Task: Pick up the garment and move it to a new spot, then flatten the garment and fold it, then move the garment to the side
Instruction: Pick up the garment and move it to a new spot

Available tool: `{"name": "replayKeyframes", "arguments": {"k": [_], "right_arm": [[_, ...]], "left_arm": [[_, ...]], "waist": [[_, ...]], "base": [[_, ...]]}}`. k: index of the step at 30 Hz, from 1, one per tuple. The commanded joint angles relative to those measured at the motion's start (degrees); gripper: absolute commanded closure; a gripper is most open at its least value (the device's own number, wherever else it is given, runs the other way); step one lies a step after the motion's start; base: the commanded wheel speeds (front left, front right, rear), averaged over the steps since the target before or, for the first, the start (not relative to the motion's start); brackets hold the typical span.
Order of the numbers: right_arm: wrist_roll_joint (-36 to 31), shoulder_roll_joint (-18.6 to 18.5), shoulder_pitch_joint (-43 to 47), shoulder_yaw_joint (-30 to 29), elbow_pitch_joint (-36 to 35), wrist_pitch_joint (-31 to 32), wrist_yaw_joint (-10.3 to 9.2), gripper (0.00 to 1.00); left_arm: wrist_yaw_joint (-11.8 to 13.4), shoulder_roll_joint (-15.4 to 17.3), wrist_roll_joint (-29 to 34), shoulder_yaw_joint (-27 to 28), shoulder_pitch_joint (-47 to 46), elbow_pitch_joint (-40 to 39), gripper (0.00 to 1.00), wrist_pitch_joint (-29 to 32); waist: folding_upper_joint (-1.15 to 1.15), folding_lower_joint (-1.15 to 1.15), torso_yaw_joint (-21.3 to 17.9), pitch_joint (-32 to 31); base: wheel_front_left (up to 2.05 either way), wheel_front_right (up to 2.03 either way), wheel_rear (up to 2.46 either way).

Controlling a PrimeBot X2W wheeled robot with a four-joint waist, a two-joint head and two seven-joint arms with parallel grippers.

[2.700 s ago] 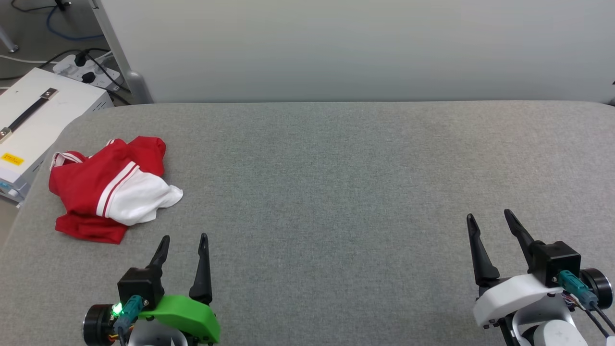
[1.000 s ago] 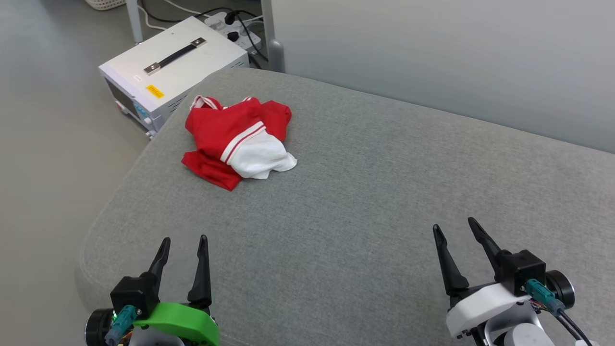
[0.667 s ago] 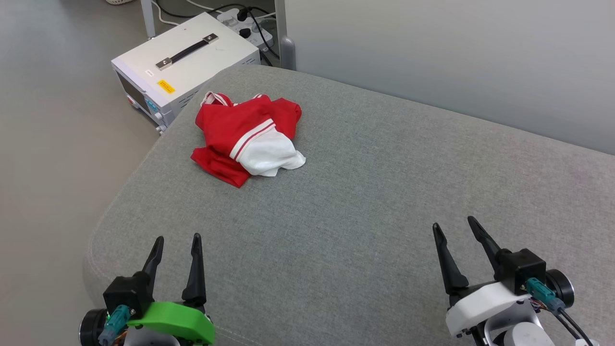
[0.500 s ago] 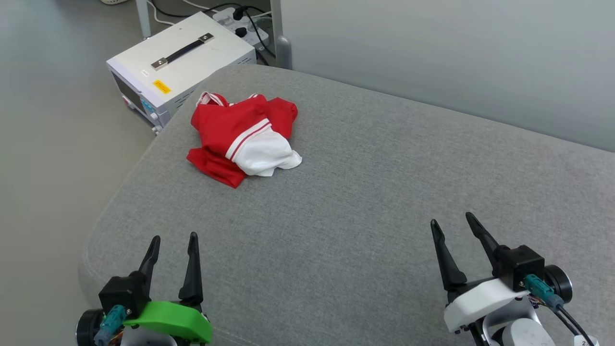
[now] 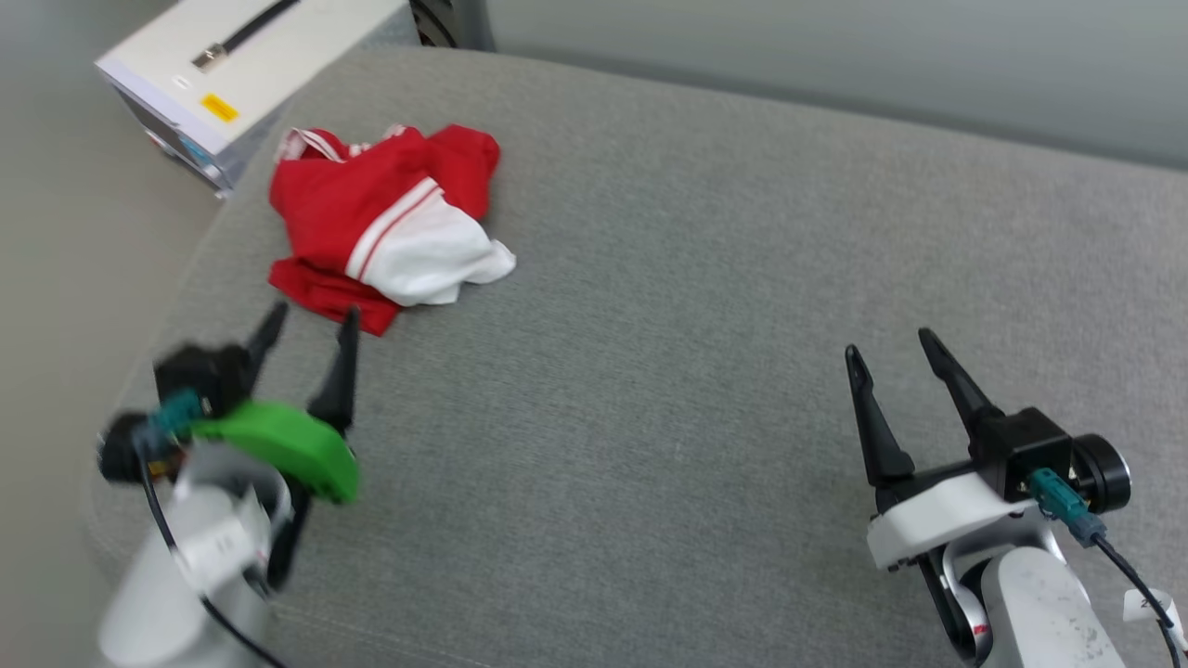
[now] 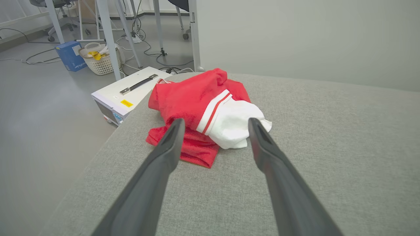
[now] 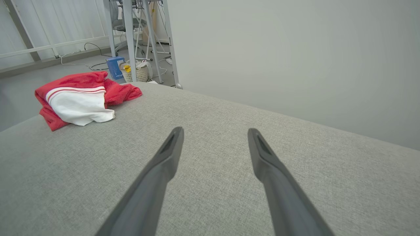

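Shirt (image 5: pixel 371 213), crumpled just beyond our left claw (image 5: pixel 315 314) (spread, empty): we should straddle a thick fold before pinching.

A grey fabric-covered desk (image 5: pixel 705 278) spreads through the head view; off its corner at 11 o'clock sits a white case (image 5: pixel 213 83) with a black handle and a yellow label; in the left wrist view, at 10 o'clock, a pale basket (image 6: pixel 100 60) stands just beside a blue box (image 6: pixel 70 55), among metal legs (image 6: pixel 106 36) and loose cables (image 6: pixel 157 55); a plain wall (image 6: pixel 311 36) rises at 1 o'clock.

Right end effector (image 7: pixel 213 131), 2 fingers (image 7: pixel 165 158) spread, seemingly hovers well apart from garment (image 7: pixel 77 101).
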Motion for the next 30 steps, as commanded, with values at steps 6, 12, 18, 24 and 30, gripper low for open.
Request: {"name": "replayKeyframes", "arguments": {"k": [6,12,18,24,30], "right_arm": [[-0.82,-0.15,-3.88,0.06,-1.29,-0.28,-0.05,0.0],[-0.96,-0.15,-5.88,0.22,-1.87,-0.28,-0.05,0.0],[-0.45,-0.15,-7.5,0.63,-2.53,-0.28,-0.05,0.0],[-0.45,-0.15,-8.07,0.34,-2.73,-0.28,-0.05,0.0],[-0.67,-0.15,-8.17,0.17,-2.66,-0.28,-0.05,0.0]], "left_arm": [[-0.15,11.63,-11.4,-9.08,-14.85,3.46,0.0,14.79],[-0.15,20.86,-22.58,-15.77,-25.5,5.32,0.0,30.87],[-0.15,25.36,-30.18,-19.32,-30.9,8.59,0.0,41.93],[-0.15,26.77,-32.86,-21.72,-32.6,11.34,0.0,45.1],[-0.15,25.82,-35.13,-24.13,-32.05,13.31,0.06,46.67]], "waist": [[0.64,0.0,-7.94,11.77],[0.64,0.0,-10.57,16.42],[0.64,0.0,-12.56,19.57],[0.64,0.0,-13.42,21.49],[0.64,0.0,-13.17,21.87]], "base": [[0.0,0.0,0.0],[0.0,0.0,0.0],[0.0,0.0,0.0],[0.0,0.0,0.0],[0.0,0.0,0.0]]}}
